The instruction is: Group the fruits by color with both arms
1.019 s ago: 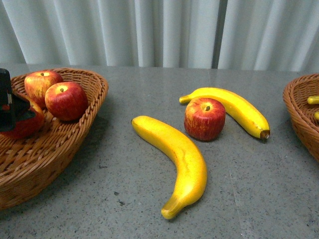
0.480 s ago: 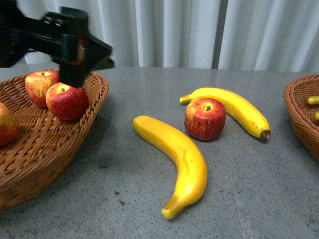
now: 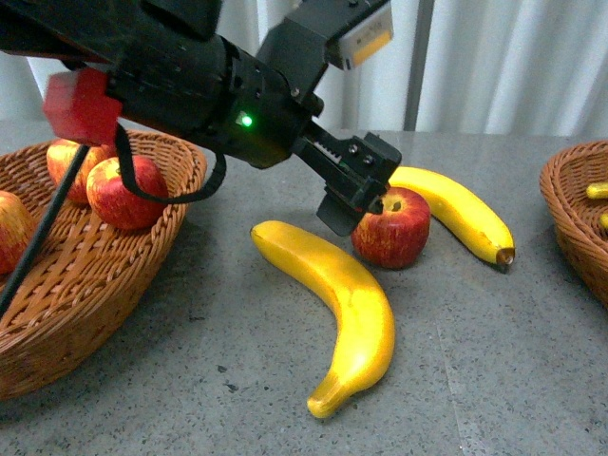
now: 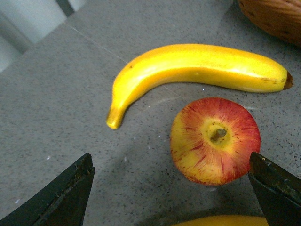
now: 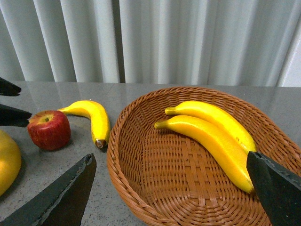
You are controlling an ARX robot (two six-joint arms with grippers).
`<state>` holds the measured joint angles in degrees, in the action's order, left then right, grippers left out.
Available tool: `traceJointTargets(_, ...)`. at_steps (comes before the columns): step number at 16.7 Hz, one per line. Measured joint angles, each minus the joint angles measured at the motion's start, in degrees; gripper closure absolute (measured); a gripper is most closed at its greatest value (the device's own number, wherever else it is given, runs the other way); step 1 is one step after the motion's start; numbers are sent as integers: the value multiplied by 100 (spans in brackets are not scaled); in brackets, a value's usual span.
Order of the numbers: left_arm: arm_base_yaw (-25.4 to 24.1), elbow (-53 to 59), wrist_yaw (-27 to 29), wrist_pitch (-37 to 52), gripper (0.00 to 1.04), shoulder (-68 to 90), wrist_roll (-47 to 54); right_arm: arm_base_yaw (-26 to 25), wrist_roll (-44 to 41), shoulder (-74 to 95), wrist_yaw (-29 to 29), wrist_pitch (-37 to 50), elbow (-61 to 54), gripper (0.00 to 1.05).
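A red apple sits on the grey table between two yellow bananas, one nearer and one farther. My left gripper hangs open just above and left of this apple. In the left wrist view the apple lies between the spread fingers, close to one of them, with the far banana beyond. Three apples rest in the left basket. My right gripper is open over the right basket, which holds two bananas.
The right basket stands at the table's right edge. White curtains close off the back. In the right wrist view the table apple and far banana lie beside the basket, with the left gripper's black fingertips near them.
My left arm has swung right from the left basket across the table to the loose apple. An apple it hung over a second ago now lies in that basket.
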<state>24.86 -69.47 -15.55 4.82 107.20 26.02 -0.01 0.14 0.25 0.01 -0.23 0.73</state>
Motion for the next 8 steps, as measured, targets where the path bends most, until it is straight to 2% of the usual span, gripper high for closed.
traceJointTargets(4,356,-463,-96,-186,7,527,59,0,0,0,0,0,0,6)
traceJointTargets(8,308,-774,-17,-232,7,999,98,0,0,0,0,-2,0,6)
